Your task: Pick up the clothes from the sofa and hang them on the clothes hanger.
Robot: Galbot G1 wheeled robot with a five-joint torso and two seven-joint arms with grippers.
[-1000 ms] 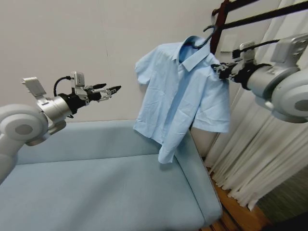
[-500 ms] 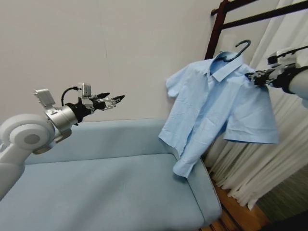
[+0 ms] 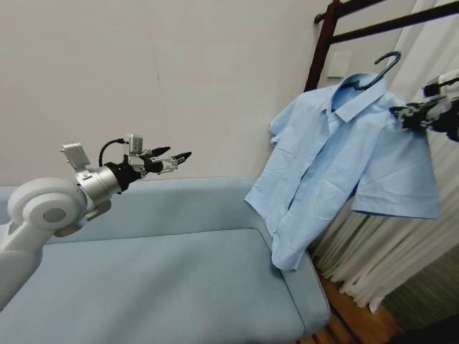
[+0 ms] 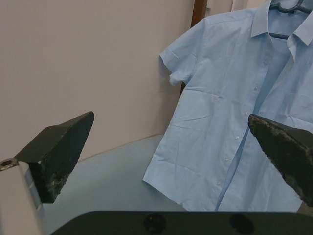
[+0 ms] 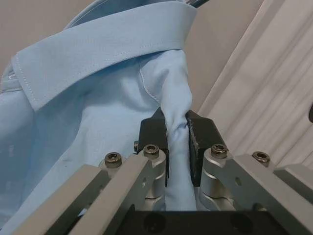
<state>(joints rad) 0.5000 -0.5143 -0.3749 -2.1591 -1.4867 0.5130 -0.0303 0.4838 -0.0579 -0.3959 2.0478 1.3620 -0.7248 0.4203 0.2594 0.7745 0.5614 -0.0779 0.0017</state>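
Observation:
A light blue short-sleeved shirt point(image 3: 337, 165) hangs on a dark hanger point(image 3: 382, 70) in the air, right of the sofa point(image 3: 172, 272). My right gripper point(image 3: 403, 115) is shut on the shirt's shoulder by the collar; in the right wrist view its pads point(image 5: 155, 134) pinch a fold of the cloth point(image 5: 176, 117). The hanger hook is free, below the dark wooden rack point(image 3: 326, 43). My left gripper point(image 3: 176, 156) is open, held above the sofa's back at the left, well away from the shirt point(image 4: 234, 112).
The pale blue sofa covers the lower left. A plain wall point(image 3: 179, 79) stands behind it. White curtains point(image 3: 373, 258) hang at the right, with wooden floor point(image 3: 351, 322) beside the sofa's end.
My right gripper has carried the shirt and hanger to the right, away from the rack post. My left arm has lowered a little, still open.

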